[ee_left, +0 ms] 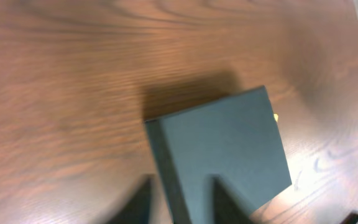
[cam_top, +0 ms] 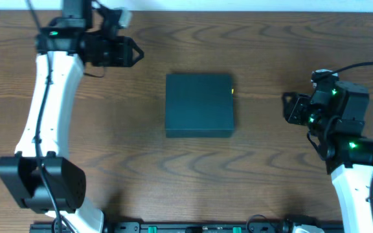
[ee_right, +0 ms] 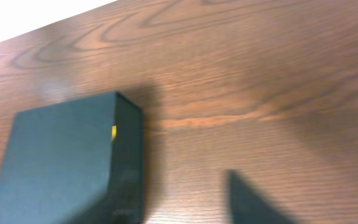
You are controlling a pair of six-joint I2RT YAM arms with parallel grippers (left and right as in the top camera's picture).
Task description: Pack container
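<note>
The left gripper (cam_top: 140,53) hovers over the far left of the table (cam_top: 271,39) with its jaws parted; in its wrist view the two dark fingers (ee_left: 138,202) stand apart, nothing between them and nothing touched. The right gripper (cam_top: 283,109) sits off to the right, also loosened and empty, and its wrist view catches both fingers. The container (cam_top: 199,103) rests at the middle of the table between the two arms, well apart from both, lid down flat, a small yellow speck (cam_top: 232,90) at its right edge.
</note>
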